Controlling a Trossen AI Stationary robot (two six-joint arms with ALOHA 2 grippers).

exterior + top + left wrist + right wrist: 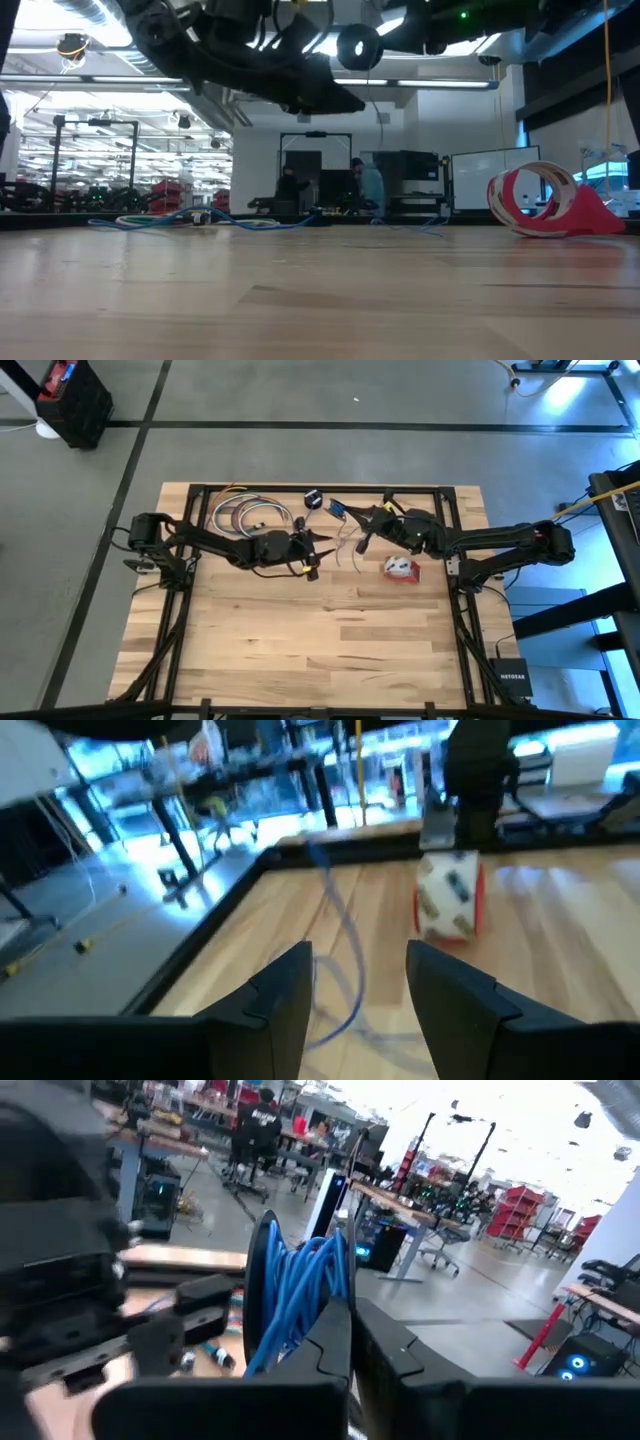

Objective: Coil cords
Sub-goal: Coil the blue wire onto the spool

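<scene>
My right gripper (366, 526) hovers above the table's far middle, shut on the rim of a black spool of thin bluish cord (296, 1285). Slack strands of that cord (347, 550) trail down to the table between the two grippers. The black round puck (313, 498) shows near the far edge. My left gripper (314, 552) is open just left of the strands. In its wrist view one strand (345, 965) runs between its fingers; I see no touch. The red-and-white tape dispenser (400, 567) lies on the table under my right arm and also shows in the low view (545, 200). My right gripper pinches the rim of the bluish cord's spool (325, 1315) between its two shut fingers. The fingers reach in about level from the table's right side. The loops stand beside the fingers, clear of the table, and the remaining cord hangs slack.
Other coiled cables (248, 515) lie at the far left of the table. Blue cable (200, 218) lies along the far edge in the low view. The near half of the wooden top (320, 650) is bare. People sit in the room beyond the table.
</scene>
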